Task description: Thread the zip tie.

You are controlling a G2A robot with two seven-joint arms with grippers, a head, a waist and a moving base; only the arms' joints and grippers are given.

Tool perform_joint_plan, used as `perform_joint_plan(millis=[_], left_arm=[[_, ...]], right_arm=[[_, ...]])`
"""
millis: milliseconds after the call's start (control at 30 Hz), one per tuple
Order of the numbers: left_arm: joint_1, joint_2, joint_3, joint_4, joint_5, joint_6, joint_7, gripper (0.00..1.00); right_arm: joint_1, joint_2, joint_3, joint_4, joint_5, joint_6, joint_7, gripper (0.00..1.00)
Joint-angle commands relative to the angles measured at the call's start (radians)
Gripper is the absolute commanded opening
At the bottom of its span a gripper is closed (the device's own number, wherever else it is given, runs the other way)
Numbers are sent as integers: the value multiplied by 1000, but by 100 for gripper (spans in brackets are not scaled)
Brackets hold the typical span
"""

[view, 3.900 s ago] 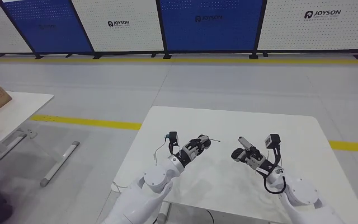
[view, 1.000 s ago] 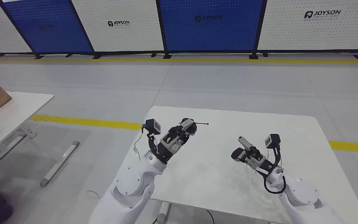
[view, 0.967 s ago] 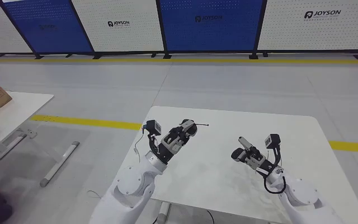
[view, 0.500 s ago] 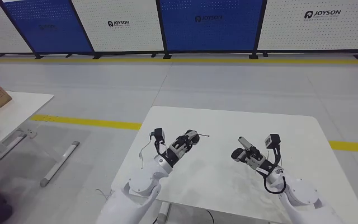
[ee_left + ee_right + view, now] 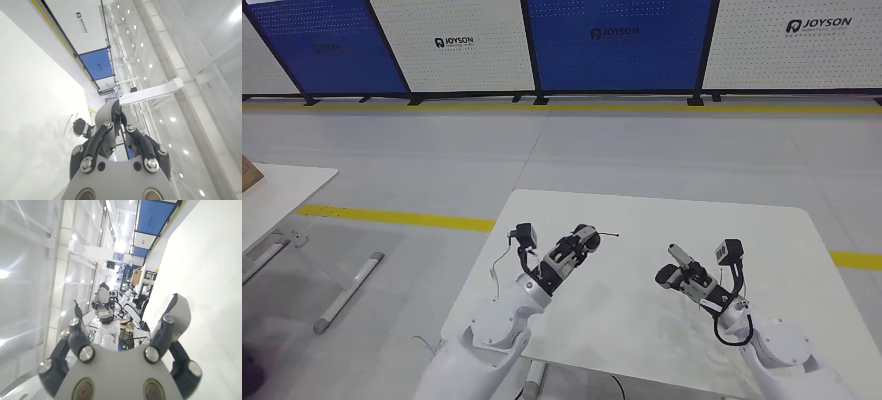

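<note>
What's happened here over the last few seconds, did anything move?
The left pincer, shut on the zip tie, rose and swung away from the right pincer, then came partway back. It kept hold of the zip tie. The right pincer stayed open and still.

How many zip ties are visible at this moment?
3. One zip tie is pinched in the left tool; two more zip ties lie side by side on the table. Others may be hidden behind the arms.
</note>
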Motion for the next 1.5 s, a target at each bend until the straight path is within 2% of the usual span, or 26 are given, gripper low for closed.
perform_joint_plan(millis=[0, 133, 233, 800, 900, 1000, 1133, 1267, 1333, 1467], left_arm=[[13, 1, -9, -45, 4, -15, 2, 0], [39, 3, -26, -130, 16, -28, 18, 0], [50, 2, -28, -166, 18, -16, 37, 0], [45, 2, -27, -166, 36, -16, 42, 0], [34, 0, -11, -127, 73, 2, 61, 0], [11, -3, 11, -70, 90, 33, 66, 0], [-11, -6, 39, 3, 113, 69, 55, 0], [-30, -8, 55, 57, 125, 93, 41, 0], [-37, -8, 59, 67, 130, 106, 41, 0], [-37, -8, 59, 67, 130, 106, 41, 0]], right_arm=[[0, 0, 0, 0, 0, 0, 0, 100], [0, 0, 0, 0, 0, 0, 0, 100], [0, 0, 0, 0, 0, 0, 0, 100], [0, 0, 0, 0, 0, 0, 0, 100], [0, 0, 0, 0, 0, 0, 0, 100], [0, 0, 0, 0, 0, 0, 0, 100], [0, 0, 0, 0, 0, 0, 0, 100], [0, 0, 0, 0, 0, 0, 0, 100], [0, 0, 0, 0, 0, 0, 0, 100], [0, 0, 0, 0, 0, 0, 0, 100]])
